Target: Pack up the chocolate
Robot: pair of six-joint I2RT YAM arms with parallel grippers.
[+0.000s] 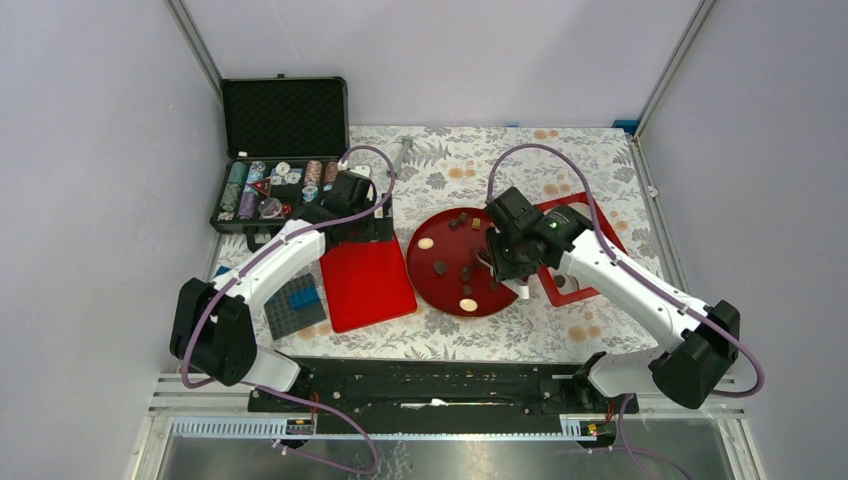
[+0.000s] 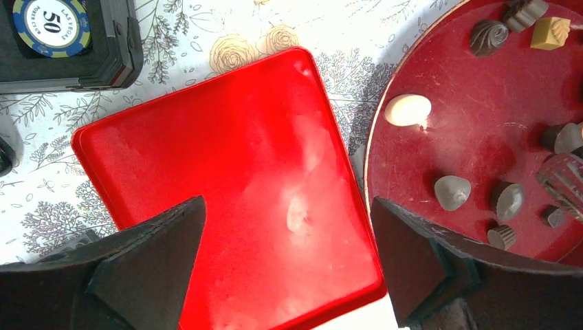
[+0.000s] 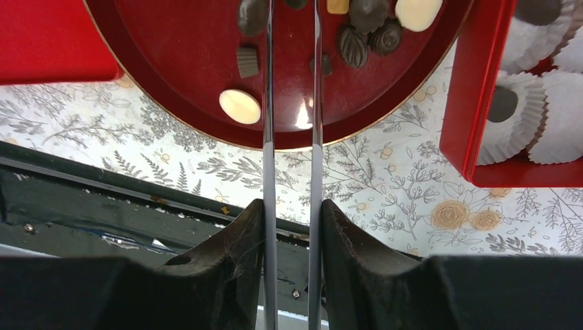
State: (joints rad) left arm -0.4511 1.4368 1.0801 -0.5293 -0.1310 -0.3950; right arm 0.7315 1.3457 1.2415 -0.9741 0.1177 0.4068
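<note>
Several small chocolates [image 1: 440, 267], mostly dark brown, some cream, lie on a round dark red plate [image 1: 452, 300]. They also show in the left wrist view [image 2: 452, 192] and the right wrist view [image 3: 249, 60]. My right gripper [image 1: 500, 262] [image 3: 292, 206] is shut on metal tongs [image 3: 268, 137], which reach over the plate [image 3: 179, 62]; their tips are cut off by the frame's top edge. A red box [image 3: 481, 103] of white paper cups lies right of the plate, with dark chocolates [image 3: 503, 103] in some cups. My left gripper [image 1: 352, 222] [image 2: 289, 261] is open and empty above a flat red lid [image 2: 227, 165].
An open black case of poker chips [image 1: 280, 180] stands at the back left; one chip [image 2: 51, 24] shows in the left wrist view. A dark grey studded plate with blue bricks [image 1: 295, 305] lies left of the red lid [image 1: 365, 283]. A black rail [image 1: 430, 385] runs along the near edge.
</note>
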